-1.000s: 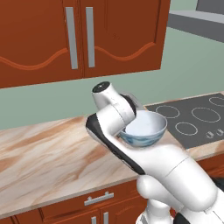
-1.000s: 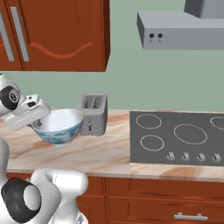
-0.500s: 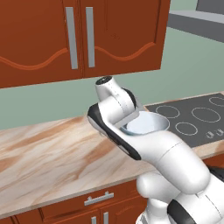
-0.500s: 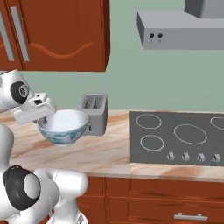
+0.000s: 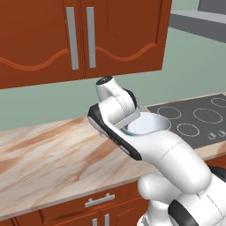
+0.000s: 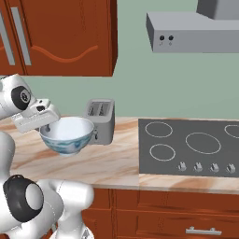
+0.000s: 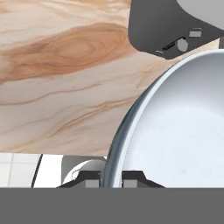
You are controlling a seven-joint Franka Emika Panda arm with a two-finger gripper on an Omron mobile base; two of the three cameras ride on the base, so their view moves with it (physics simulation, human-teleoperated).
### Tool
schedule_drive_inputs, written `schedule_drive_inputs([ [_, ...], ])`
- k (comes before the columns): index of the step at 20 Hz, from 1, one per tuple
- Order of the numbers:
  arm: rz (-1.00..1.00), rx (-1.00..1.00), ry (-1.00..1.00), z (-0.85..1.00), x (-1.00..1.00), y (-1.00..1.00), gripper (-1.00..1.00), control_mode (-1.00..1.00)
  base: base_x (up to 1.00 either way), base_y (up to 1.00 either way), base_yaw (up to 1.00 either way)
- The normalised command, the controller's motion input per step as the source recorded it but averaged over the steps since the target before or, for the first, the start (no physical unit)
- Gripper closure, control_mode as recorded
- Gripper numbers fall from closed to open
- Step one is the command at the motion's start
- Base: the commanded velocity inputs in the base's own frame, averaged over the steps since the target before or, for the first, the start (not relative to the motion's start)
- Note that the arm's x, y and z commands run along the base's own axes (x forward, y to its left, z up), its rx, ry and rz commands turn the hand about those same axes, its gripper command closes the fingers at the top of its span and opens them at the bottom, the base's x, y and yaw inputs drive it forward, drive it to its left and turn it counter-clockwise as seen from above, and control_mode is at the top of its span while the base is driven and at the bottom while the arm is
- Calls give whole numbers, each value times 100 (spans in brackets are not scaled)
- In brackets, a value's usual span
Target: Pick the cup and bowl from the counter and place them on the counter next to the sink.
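Observation:
The pale blue glassy bowl [image 5: 148, 125] [image 6: 66, 134] [image 7: 175, 131] hangs a little above the marbled counter [image 5: 44, 154] [image 6: 107, 163] [image 7: 65, 65], roughly level. My gripper [image 7: 111, 178] is shut on its rim, one dark fingertip on each side of the wall. In the right base view the white hand [image 6: 35, 115] sits at the bowl's left edge, just left of the toaster. The cup and the sink are out of view.
A silver toaster [image 6: 102, 120] [image 7: 170, 26] stands on the counter right behind the bowl. The dark stovetop [image 5: 194, 119] [image 6: 191, 144] lies to the right. Wooden wall cabinets [image 5: 79, 35] hang above, and a grey range hood [image 6: 191, 30] hangs over the stove.
The arm's elbow and forearm have swung, and the hand has turned a little. The bowl stays in the grip and has shifted only slightly above the counter.

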Motion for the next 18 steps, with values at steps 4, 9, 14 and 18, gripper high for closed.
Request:
schedule_drive_inputs([
  [4,0,0,0,0,0,0,100,100,-70,0,0],
  [9,0,0,0,0,0,0,100,100,-71,0,0],
  [14,0,0,0,0,0,0,100,100,6,-1,58],
  [18,0,0,0,0,0,0,100,100,2,0,100],
])
